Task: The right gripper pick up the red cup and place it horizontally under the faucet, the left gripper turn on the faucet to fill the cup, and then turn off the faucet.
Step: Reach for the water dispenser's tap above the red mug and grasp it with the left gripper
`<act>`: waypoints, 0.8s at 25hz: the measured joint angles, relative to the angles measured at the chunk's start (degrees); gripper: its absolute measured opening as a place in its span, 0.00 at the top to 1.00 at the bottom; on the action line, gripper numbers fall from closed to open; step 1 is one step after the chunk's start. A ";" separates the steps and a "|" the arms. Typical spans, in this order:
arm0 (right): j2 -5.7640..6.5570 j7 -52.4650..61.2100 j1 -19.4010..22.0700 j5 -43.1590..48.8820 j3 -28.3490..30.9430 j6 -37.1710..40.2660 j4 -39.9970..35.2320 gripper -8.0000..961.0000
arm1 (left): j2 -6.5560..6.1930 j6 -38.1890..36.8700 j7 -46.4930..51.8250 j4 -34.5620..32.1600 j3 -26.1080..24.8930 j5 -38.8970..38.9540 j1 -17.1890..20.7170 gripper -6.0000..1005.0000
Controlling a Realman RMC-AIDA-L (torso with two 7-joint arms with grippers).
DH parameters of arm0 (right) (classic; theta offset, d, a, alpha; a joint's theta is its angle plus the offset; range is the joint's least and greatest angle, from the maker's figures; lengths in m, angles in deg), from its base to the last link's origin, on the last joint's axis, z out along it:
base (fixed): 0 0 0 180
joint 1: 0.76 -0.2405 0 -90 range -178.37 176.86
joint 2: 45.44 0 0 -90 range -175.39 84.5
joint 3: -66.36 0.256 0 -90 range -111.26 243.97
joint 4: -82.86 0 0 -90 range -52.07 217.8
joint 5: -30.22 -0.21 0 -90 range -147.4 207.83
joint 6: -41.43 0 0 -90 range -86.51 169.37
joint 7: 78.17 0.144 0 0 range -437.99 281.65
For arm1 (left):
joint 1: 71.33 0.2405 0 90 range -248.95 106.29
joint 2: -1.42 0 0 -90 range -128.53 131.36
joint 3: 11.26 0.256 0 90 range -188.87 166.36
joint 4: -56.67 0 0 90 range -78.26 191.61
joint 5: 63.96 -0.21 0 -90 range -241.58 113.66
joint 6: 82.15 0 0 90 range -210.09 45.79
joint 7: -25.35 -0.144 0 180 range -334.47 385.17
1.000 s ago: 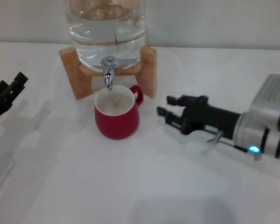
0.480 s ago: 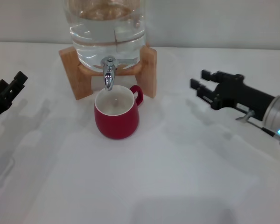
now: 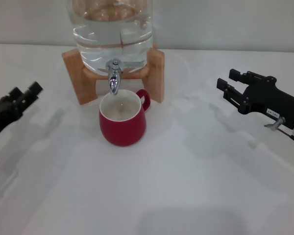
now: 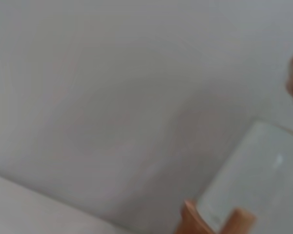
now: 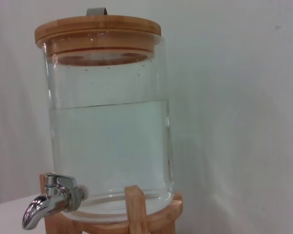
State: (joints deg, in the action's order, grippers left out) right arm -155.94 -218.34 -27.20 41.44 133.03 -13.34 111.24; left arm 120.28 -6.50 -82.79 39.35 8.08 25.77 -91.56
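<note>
The red cup [image 3: 122, 125] stands upright on the white table, its mouth right under the spout of the chrome faucet [image 3: 114, 78]. The faucet is on the glass water jar [image 3: 112, 34], which rests on a wooden stand [image 3: 157, 73]. No stream shows from the spout. My right gripper [image 3: 227, 79] is open and empty, well to the right of the cup and clear of it. My left gripper [image 3: 24, 92] is open and empty at the left edge, apart from the jar. The right wrist view shows the faucet [image 5: 44, 204] and the jar [image 5: 110, 131].
The white table [image 3: 152, 186] runs in front of the cup, with a pale wall behind the jar. The jar has a wooden lid [image 5: 97, 31] and is more than half full. The left wrist view shows a blurred jar [image 4: 263, 175] and stand [image 4: 195, 222].
My right gripper has drawn back to the right, away from the cup. My left gripper has moved a little toward the jar. The cup has not moved.
</note>
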 joint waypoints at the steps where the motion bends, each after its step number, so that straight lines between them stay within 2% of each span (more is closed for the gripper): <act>1: -0.05 -0.08 0.01 0.05 0.02 0.00 -0.06 0.59 | 0.06 0.14 1.34 -1.21 0.06 -1.90 -0.09 0.17; 6: -0.15 -0.25 0.04 0.12 0.05 0.03 -0.08 0.59 | 0.01 2.06 5.55 -4.38 1.04 -7.22 -0.90 0.17; 9: -0.16 -0.26 0.05 0.14 0.07 0.11 -0.08 0.59 | 0.26 2.39 9.68 -8.60 5.05 -8.78 -1.03 0.17; 16: -0.32 -0.40 0.07 0.18 0.13 0.50 -0.22 0.59 | 0.37 2.40 12.36 -12.57 12.10 -8.80 -1.07 0.17; 20: -0.44 -0.53 0.02 0.21 0.31 0.54 -0.54 0.59 | 0.69 2.39 13.99 -17.60 17.56 -8.58 0.34 0.17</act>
State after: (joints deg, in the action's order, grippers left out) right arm -156.37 -218.87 -27.18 41.65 133.35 -12.80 110.70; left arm 120.97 -4.10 -68.79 21.75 25.64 17.19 -91.23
